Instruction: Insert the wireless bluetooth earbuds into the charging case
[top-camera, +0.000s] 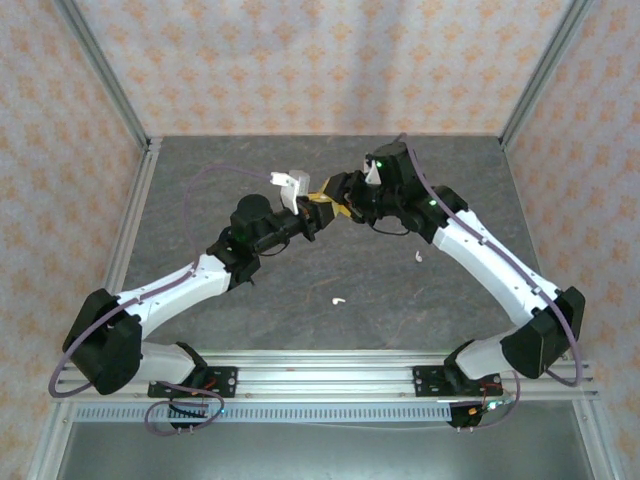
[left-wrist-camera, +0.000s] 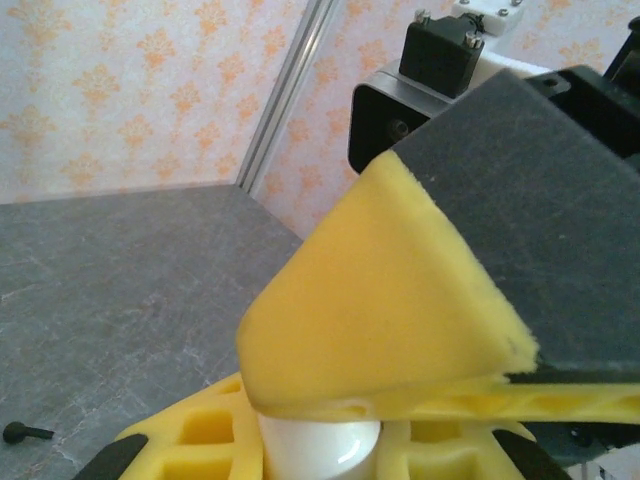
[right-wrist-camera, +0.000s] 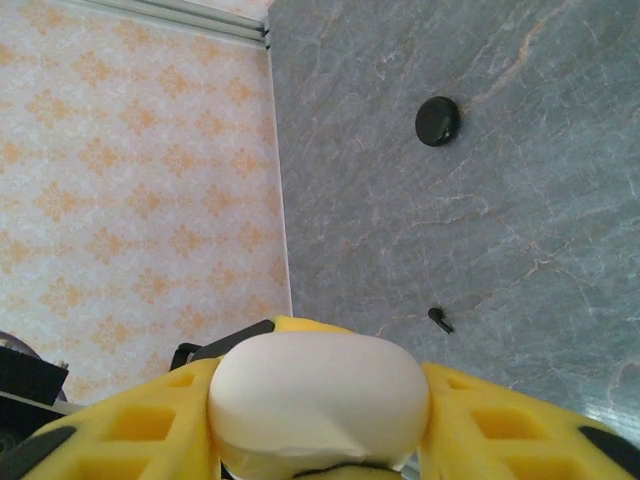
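Top external shows both arms meeting above mid-table, left gripper (left-wrist-camera: 320, 455) and right gripper (right-wrist-camera: 318, 445) tip to tip. Each pinches the white charging case (right-wrist-camera: 318, 385) between yellow fingers. Beyond the right gripper's tips lie a black disc (right-wrist-camera: 437, 121) and a black earbud (right-wrist-camera: 440, 320). White earbuds (top-camera: 338, 299) lie behind both grippers, toward the bases.

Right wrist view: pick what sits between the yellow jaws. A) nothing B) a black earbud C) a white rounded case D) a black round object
C: the white rounded case fills the gap between the yellow jaws, while the black round object and a black earbud lie apart on the table.
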